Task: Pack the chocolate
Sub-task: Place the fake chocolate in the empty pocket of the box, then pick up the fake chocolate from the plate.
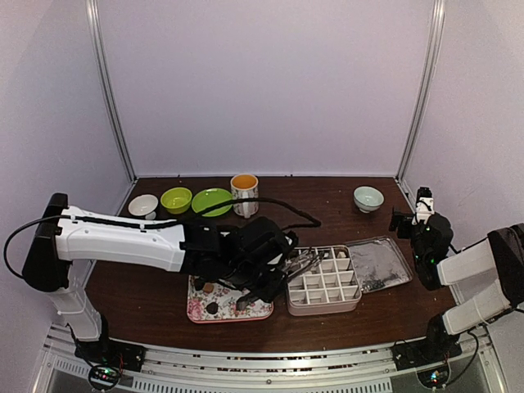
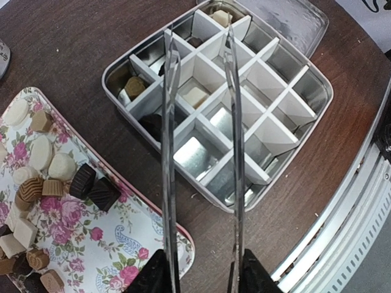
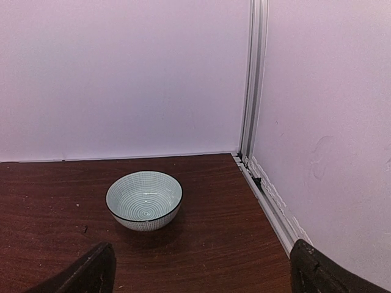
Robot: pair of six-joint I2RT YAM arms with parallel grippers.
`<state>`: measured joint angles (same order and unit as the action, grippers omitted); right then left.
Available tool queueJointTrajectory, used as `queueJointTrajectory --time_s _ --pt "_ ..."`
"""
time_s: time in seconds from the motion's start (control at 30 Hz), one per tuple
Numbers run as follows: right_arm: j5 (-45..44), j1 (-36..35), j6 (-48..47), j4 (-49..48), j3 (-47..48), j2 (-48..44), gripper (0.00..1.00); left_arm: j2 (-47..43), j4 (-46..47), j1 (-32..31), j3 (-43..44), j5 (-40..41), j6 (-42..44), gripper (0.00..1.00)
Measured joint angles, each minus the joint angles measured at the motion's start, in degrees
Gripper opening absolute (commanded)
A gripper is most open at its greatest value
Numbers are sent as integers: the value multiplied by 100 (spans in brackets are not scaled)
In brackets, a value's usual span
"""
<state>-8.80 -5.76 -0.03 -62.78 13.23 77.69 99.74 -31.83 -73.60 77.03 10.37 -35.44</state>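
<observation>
My left gripper (image 2: 201, 271) holds metal tongs (image 2: 169, 152), its fingers pressing the two arms. The tongs stand apart above the divided tin box (image 2: 330, 91), with nothing between their tips. A white chocolate (image 2: 197, 96) lies in the cell below the tips. A tan piece (image 2: 134, 85) and a dark piece (image 2: 153, 125) sit in nearby cells. Several loose chocolates (image 2: 82, 181) lie on the floral tray (image 2: 91, 244) to the left. From above, the left gripper (image 1: 270, 270) hovers between tray (image 1: 225, 311) and box (image 1: 323, 304). My right gripper (image 3: 201, 282) is open and empty at the far right.
The box's lid (image 1: 378, 264) lies right of the box. A striped bowl (image 3: 144, 198) stands ahead of the right gripper near the corner post. Along the back are a white bowl (image 1: 143, 205), a green bowl (image 1: 176, 199), a green plate (image 1: 212, 201) and a mug (image 1: 244, 195).
</observation>
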Motion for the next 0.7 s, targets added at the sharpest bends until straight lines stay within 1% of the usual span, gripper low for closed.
queueJointTrajectory --time_s 0.17,0.4,0.7 --pt "0 2 0 0 0 0 100 -170 -302 0 -28 219 -133 37" --pt "0 2 -2 0 0 0 100 -866 -940 0 -297 636 -426 38" --pt "0 2 -2 0 0 0 100 -1408 -1932 44 -678 994 -1075 39"
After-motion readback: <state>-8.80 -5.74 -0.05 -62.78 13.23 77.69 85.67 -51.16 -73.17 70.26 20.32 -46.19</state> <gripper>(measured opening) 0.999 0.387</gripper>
